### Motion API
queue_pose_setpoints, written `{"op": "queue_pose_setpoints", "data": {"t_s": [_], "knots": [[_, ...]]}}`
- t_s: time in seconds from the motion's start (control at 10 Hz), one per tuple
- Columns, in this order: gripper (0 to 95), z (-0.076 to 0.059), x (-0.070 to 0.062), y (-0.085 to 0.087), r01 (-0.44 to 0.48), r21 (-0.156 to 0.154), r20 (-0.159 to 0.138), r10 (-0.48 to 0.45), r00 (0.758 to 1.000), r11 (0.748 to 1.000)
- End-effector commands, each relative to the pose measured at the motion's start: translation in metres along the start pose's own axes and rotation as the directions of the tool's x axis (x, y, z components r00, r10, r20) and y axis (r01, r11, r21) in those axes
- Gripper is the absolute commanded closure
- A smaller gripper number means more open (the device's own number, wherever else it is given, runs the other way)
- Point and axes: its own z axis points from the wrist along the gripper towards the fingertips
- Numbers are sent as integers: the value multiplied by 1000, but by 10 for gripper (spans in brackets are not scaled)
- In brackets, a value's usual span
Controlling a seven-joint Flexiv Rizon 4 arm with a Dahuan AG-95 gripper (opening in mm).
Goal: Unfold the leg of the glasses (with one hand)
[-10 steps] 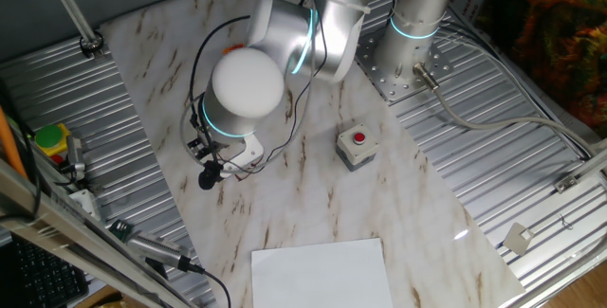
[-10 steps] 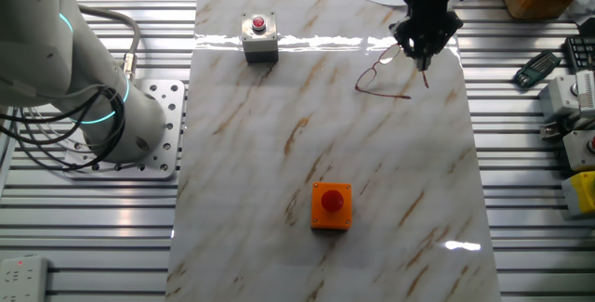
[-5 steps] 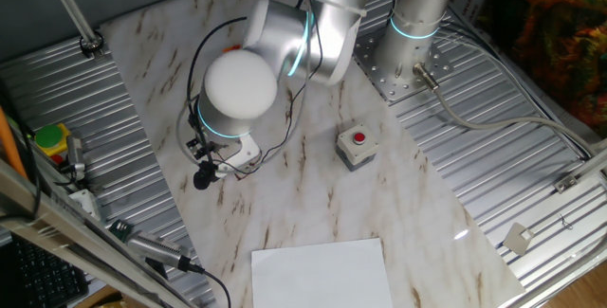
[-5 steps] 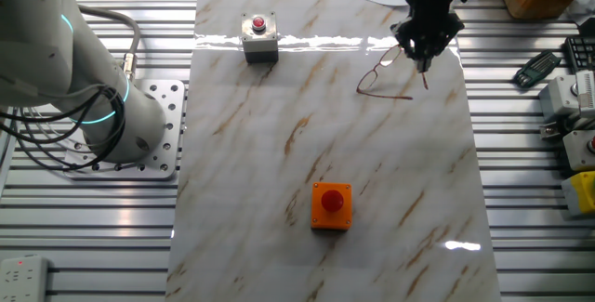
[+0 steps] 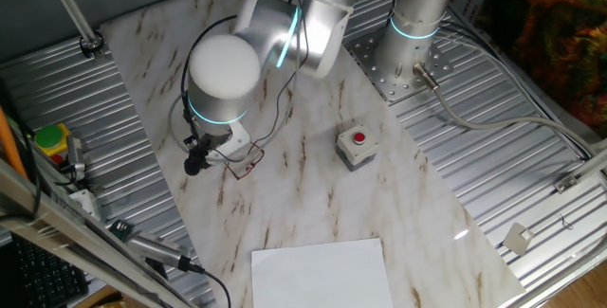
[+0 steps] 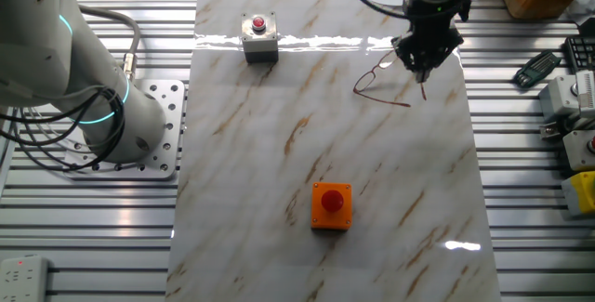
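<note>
1. One pair of thin-wire, reddish-brown glasses (image 6: 381,79) hangs over the veined marble table (image 6: 279,153), by its far edge.
2. The black gripper (image 6: 424,63) sits at the frame's end; its fingers pinch it.
3. A boxy grey button box (image 6: 258,37) stands well apart.

Robotics laboratory: marble-patterned tabletop (image 6: 279,153) on ribbed aluminium framing (image 5: 531,185), with cabled robot arm (image 5: 285,33) and button boxes (image 6: 258,38).

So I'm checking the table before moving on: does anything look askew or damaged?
Nothing looks damaged. The glasses hang askew near the marble edge under the tool, one leg swung out. The tool grips them.
</note>
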Motion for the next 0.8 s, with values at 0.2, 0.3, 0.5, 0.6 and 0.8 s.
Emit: {"op": "queue_pose_setpoints", "data": {"t_s": [0.2,0.3,0.5,0.6,0.8], "knots": [[760,4,0,-2,36,28,36,-37,999,999],[570,6,1,-3,56,43,48,-58,997,998],[380,8,1,-4,76,53,51,-79,996,996],[380,8,1,-4,75,52,52,-78,996,996],[380,8,1,-4,69,51,52,-71,996,996]]}}
